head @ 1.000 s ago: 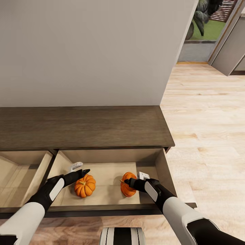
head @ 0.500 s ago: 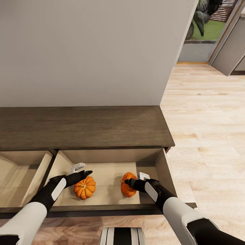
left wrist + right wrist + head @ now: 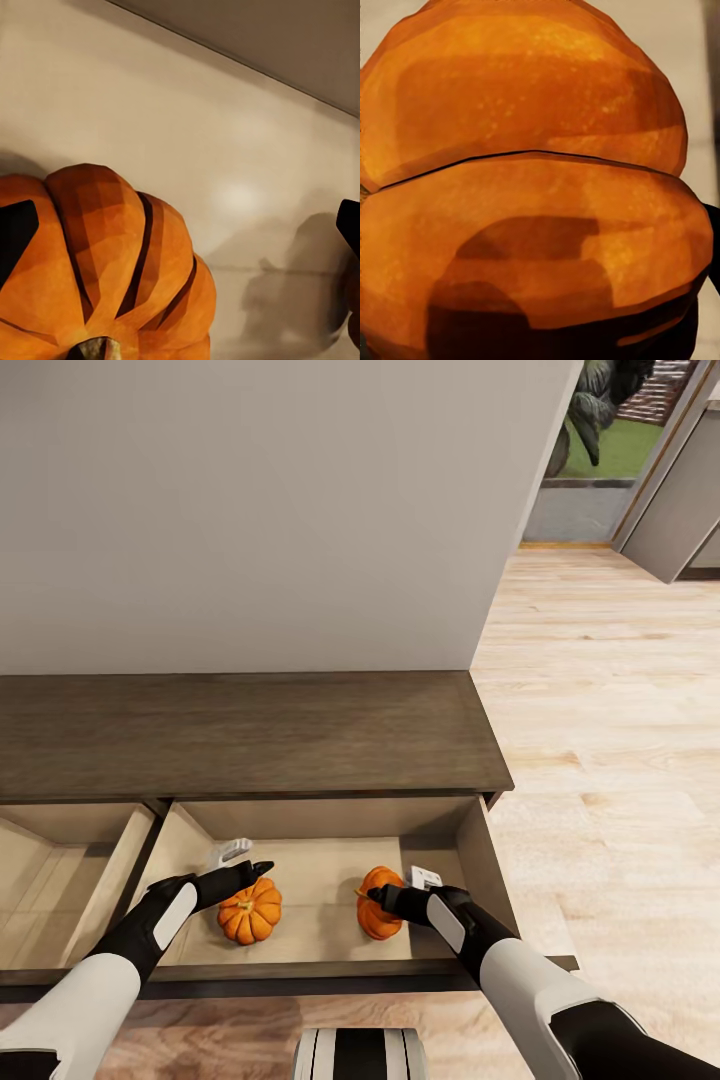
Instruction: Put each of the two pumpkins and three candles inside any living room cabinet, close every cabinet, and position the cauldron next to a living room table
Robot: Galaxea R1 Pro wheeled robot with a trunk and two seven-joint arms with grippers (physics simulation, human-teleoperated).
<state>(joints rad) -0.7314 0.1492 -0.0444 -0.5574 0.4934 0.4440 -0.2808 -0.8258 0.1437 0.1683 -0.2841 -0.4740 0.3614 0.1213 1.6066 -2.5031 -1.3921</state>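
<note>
The long dark brown cabinet (image 3: 250,732) has a pale-lined drawer (image 3: 318,860) pulled out in the head view. One orange pumpkin (image 3: 250,911) rests upright on the drawer floor. My left gripper (image 3: 248,860) hovers just above and behind it, open, not touching. The left wrist view shows this pumpkin (image 3: 105,262) below the spread black fingertips (image 3: 15,232). A second pumpkin (image 3: 374,907) lies tipped on its side to the right, with my right gripper (image 3: 400,887) shut on it. The right wrist view has that pumpkin (image 3: 532,187) pressed close to the camera.
A second drawer (image 3: 60,860) stands open to the left of this one. A pale wall (image 3: 250,510) rises behind the cabinet. Light wood floor (image 3: 600,710) stretches to the right toward a doorway with a plant (image 3: 600,420).
My left gripper has drifted slightly right, away from the resting pumpkin, which stays put. The right gripper and its pumpkin have barely moved.
</note>
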